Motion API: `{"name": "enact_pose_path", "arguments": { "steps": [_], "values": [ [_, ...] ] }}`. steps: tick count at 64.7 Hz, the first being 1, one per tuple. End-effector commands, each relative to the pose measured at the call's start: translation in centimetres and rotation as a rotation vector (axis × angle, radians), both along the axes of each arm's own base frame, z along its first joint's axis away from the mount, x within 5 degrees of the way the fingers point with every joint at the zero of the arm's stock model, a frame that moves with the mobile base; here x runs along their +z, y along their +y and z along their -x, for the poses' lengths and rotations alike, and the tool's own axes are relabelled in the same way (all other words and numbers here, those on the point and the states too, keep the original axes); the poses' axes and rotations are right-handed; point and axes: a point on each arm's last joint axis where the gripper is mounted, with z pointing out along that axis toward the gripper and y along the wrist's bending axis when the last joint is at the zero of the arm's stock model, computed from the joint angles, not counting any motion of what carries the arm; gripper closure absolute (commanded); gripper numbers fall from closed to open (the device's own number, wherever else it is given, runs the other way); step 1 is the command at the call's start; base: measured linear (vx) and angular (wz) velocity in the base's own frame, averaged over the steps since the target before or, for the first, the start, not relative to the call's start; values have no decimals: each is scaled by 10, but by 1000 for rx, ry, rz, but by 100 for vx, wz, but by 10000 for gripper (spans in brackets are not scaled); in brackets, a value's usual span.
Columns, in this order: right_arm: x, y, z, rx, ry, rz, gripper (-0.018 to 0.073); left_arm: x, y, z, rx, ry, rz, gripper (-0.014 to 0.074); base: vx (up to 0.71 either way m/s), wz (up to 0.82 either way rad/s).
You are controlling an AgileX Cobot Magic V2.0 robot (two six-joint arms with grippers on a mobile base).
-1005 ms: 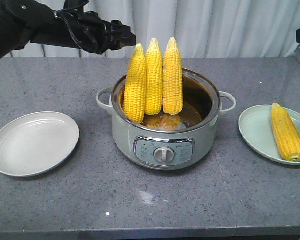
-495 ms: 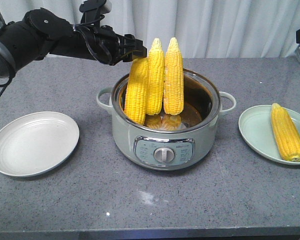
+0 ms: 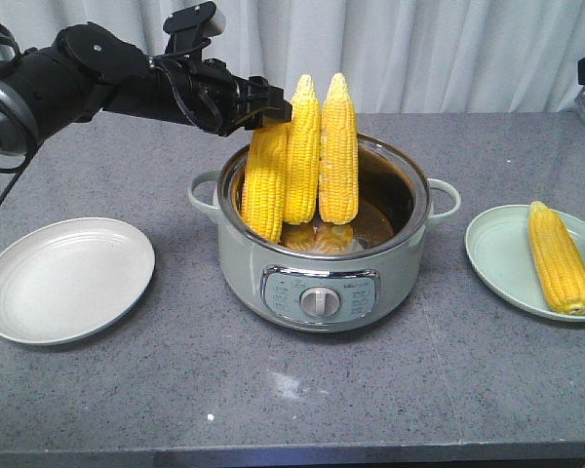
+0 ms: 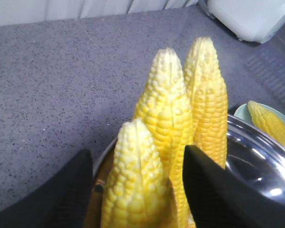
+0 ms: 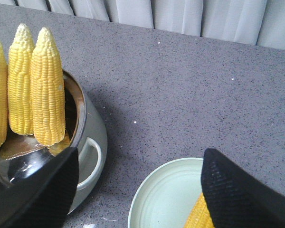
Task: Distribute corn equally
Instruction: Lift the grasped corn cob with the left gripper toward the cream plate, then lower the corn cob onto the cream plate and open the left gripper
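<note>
**Left fingers astride a cob tip at the pot**

My left gripper (image 3: 269, 105) is spread, not yet clamped, either side of the leftmost cob (image 3: 265, 185). It stands in the pot (image 3: 244, 283) touching two other cobs (image 3: 319, 151); the fourth cob (image 3: 561, 258) lies on the right plate (image 3: 497, 253), under my open right gripper (image 5: 140, 154). Pinching that narrow taper, I may slip off, or drag the neighbours over as I lift.

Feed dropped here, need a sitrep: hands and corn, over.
Left hand open, straddling leftmost cob at its tip. Right hand open above right plate. Three cobs standing in pot, fourth cob on right plate, left plate bare. Nothing blocking.
</note>
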Motion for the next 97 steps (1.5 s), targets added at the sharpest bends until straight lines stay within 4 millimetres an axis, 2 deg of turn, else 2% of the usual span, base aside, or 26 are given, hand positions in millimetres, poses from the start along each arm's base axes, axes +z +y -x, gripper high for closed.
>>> {"name": "enact_pose_path", "arguments": {
  "steps": [1,7,19,26,34,47,53,60,67,73,87,97],
  "values": [
    [23,4,10,-13,-96,-11,44,39,-1,11,4,-77,77,234,0,0],
    [23,4,10,-15,-95,-13,44,38,-1,12,-5,-70,75,321,0,0],
    [23,4,10,-15,-95,-14,44,38,-3,16,-36,-47,67,593,0,0],
    [23,4,10,-15,-94,-14,44,46,-1,22,-56,-49,68,605,0,0],
    [23,4,10,-18,-90,-20,44,79,5,37,-65,-118,85,605,0,0],
    [22,5,10,-19,-75,-36,44,161,37,84,-55,-330,55,605,0,0],
    [23,7,11,-7,-74,-56,44,184,58,111,-29,-400,-63,605,0,0],
    [25,11,12,22,-80,-103,44,194,83,132,46,-384,-242,605,0,0],
    [28,16,13,62,-83,-157,44,185,107,136,182,-271,-427,605,0,0],
    [30,20,15,96,-89,-188,44,167,122,127,300,-144,-530,605,0,0],
    [31,22,16,122,-86,-210,44,93,137,92,360,60,-581,605,0,0],
    [30,22,17,128,-83,-209,44,53,144,77,373,101,-593,605,0,0]
  ]
}}
